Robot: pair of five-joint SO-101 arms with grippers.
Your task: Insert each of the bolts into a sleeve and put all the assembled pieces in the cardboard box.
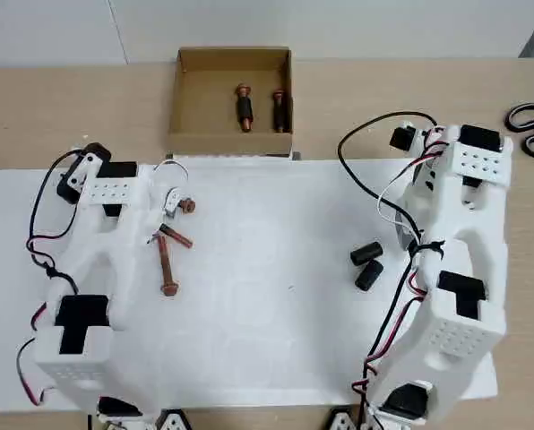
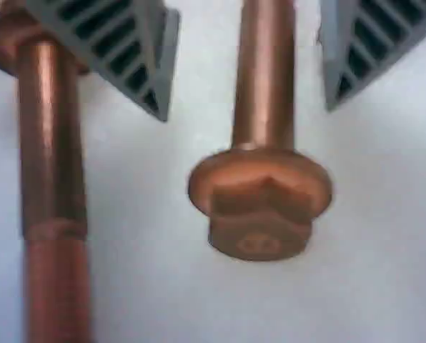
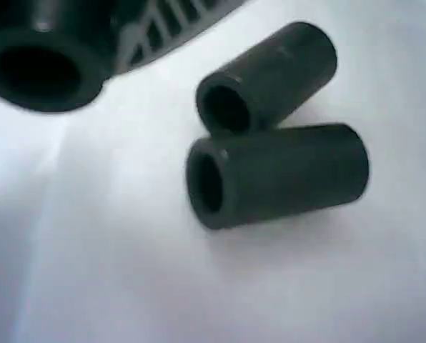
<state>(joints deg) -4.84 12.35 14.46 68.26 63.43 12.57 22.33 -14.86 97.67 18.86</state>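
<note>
L arm is bent low over the white sheet (image 1: 276,305). The left gripper (image 2: 247,113) points down w/ fingers (image 2: 127,50) spread either side of a copper bolt (image 2: 261,143), not pinching it. A second bolt (image 2: 50,179) lies just beside it.

R arm is folded over a black sleeve (image 3: 270,71) touching another sleeve (image 3: 277,175). A third sleeve (image 3: 38,64) sits right at the right gripper (image 1: 400,235), maybe held; can't tell its state.

The cardboard box (image 1: 185,98) holds two assembled pieces (image 1: 245,106).

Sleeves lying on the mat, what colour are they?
The sleeves are black, clearest in the right wrist view.
</note>
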